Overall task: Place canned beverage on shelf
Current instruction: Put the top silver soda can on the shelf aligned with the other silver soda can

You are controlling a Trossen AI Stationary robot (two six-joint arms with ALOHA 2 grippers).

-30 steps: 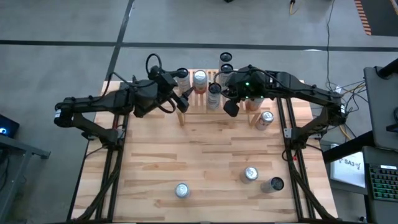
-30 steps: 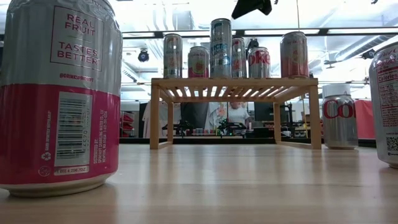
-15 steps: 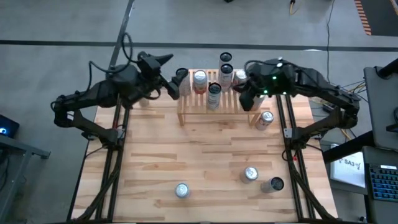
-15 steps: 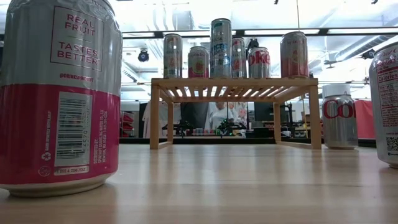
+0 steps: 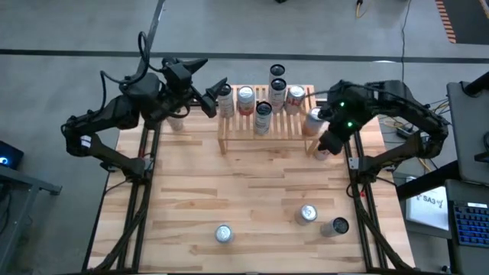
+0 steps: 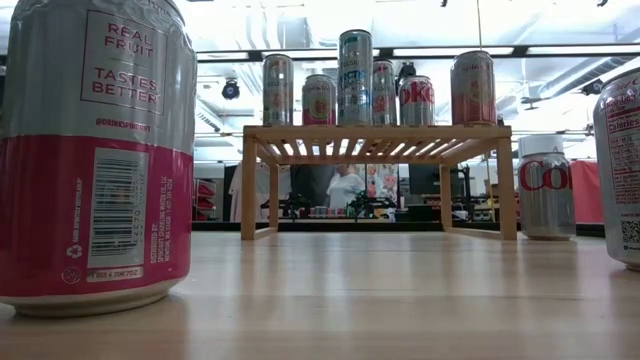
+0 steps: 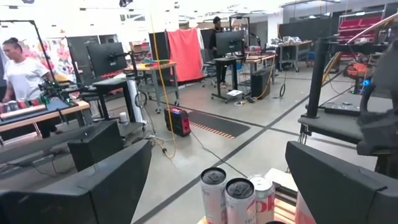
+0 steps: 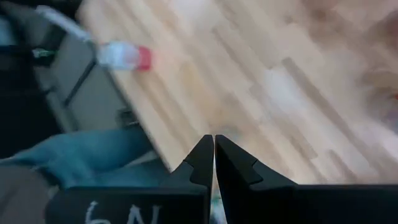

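— Where were your two grippers at this moment?

— Your left gripper (image 5: 205,95) was raised off the left end of the wooden shelf (image 5: 267,131), with its fingers spread wide and nothing between them. In its wrist view you saw can tops and the room beyond the two dark fingers (image 7: 99,186). Your right gripper (image 5: 330,142) was near the right end of the shelf, above the table (image 5: 252,198). Its fingertips (image 8: 205,163) were pressed together, and no can was in them.

— And where were the cans?

— Seven cans stood upright on the slatted top of the shelf, among them a tall silver can (image 6: 355,77) in the middle and a pink can (image 6: 473,87) at the right end. A silver Coke can (image 6: 546,187) stood on the table just beside the right leg of the shelf. Three more cans (image 5: 307,215) stayed on the near part of the table, well apart from the shelf; one of them, a pink and silver can (image 6: 95,150), stood very close to the low camera.

— Was somebody behind?

— Yes, you could see a person (image 6: 346,187) in white in the room beyond the shelf.
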